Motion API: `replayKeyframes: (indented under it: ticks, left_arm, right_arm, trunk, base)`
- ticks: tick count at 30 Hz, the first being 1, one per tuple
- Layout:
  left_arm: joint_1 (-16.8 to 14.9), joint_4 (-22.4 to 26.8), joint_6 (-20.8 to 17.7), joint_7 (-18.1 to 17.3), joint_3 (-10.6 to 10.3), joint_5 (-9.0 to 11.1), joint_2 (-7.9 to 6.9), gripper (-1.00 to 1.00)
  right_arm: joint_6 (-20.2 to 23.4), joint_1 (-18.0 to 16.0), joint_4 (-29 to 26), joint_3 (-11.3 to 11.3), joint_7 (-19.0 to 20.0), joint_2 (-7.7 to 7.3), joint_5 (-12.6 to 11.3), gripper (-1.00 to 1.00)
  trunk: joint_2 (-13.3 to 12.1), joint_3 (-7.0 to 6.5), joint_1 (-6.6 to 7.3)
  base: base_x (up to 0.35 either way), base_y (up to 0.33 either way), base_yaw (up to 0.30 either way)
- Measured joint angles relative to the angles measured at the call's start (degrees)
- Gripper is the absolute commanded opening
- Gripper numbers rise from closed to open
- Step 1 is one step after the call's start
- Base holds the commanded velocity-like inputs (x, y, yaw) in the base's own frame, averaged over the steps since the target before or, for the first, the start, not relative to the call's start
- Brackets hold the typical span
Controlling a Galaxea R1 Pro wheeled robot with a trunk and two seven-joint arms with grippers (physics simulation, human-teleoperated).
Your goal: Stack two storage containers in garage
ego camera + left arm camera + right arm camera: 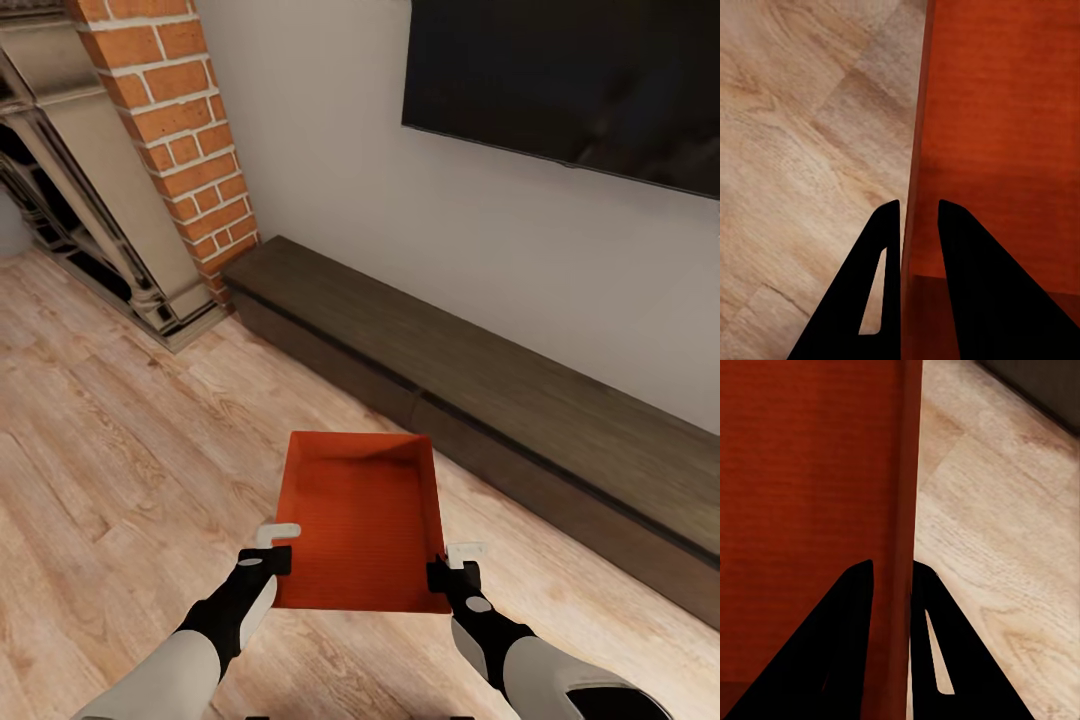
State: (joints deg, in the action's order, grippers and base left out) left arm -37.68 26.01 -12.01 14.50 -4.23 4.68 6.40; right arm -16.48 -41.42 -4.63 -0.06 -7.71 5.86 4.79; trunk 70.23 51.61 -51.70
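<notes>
One orange-red storage container (360,520) hangs level above the light wood floor (120,450) of the living room, its open top facing up and nothing inside. My left gripper (275,550) is shut on its near-left wall, and the left wrist view shows the thin wall of the container (1005,135) pinched between the left gripper (916,206) fingers. My right gripper (445,570) is shut on the near-right wall. In the right wrist view the right gripper (894,564) clamps that wall of the container (802,472). The garage is out of view.
A long dark low cabinet (480,390) runs along the wall ahead and to the right, under a black TV (570,80). A red brick fireplace (180,130) stands at the far left. Open plank floor stretches to the left.
</notes>
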Motion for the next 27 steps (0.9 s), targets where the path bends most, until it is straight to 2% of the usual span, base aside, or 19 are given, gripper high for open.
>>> replayKeyframes:
  ticks: [27]
  left_arm:
    - [0.0,0.0,0.0,0.0,0.0,0.0,0.0,-1.0]
  right_arm:
    - [0.0,0.0,0.0,0.0,0.0,0.01,0.0,-1.0]
  trunk:
    - [0.0,-2.35,0.0]
  base:
    - [0.0,0.0,0.0]
